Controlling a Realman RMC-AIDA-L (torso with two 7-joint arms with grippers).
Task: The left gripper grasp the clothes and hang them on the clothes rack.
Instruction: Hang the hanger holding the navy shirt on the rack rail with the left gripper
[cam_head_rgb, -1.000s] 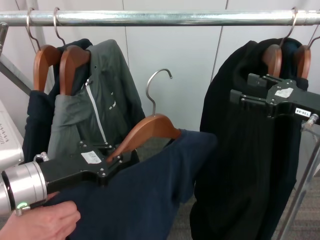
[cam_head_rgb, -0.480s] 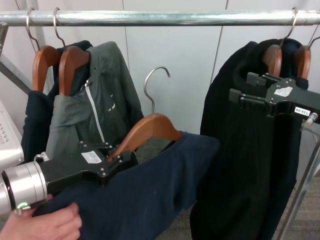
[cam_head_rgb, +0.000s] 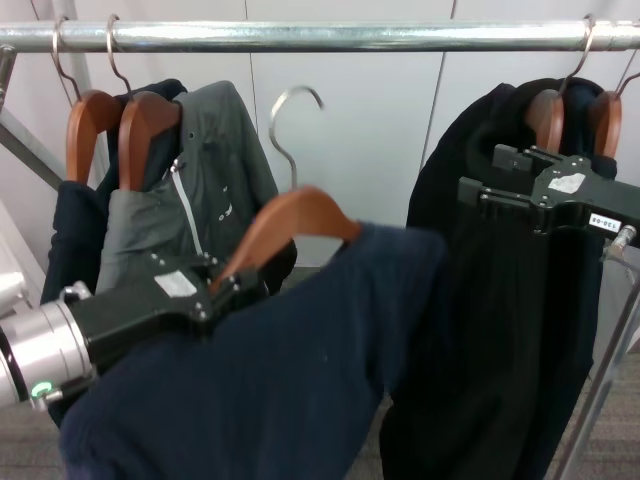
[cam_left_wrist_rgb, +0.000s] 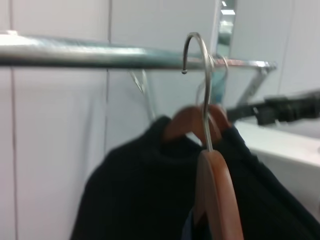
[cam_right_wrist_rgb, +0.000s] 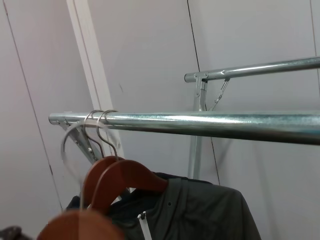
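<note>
My left gripper (cam_head_rgb: 232, 287) is shut on the lower arm of the brown wooden hanger (cam_head_rgb: 290, 220) that carries the clothes (cam_head_rgb: 270, 390), a navy T-shirt draped down in front. The hanger's silver hook (cam_head_rgb: 285, 125) is tilted and sits just below the clothes rack (cam_head_rgb: 330, 36), in the gap between the hung garments. In the left wrist view the hook (cam_left_wrist_rgb: 202, 85) reaches the level of the rail (cam_left_wrist_rgb: 90, 55). My right gripper (cam_head_rgb: 490, 175) hovers at the right in front of the black garments, open and holding nothing.
A grey zip jacket (cam_head_rgb: 200, 190) and a dark garment hang on wooden hangers (cam_head_rgb: 140, 120) at the rail's left. Long black garments (cam_head_rgb: 490, 330) hang at the right. A slanted support pole (cam_head_rgb: 25, 150) runs at the far left.
The left gripper has lifted the hanger up and slightly left, so the hook is now close under the rail. The human hand at the lower left has gone from view.
</note>
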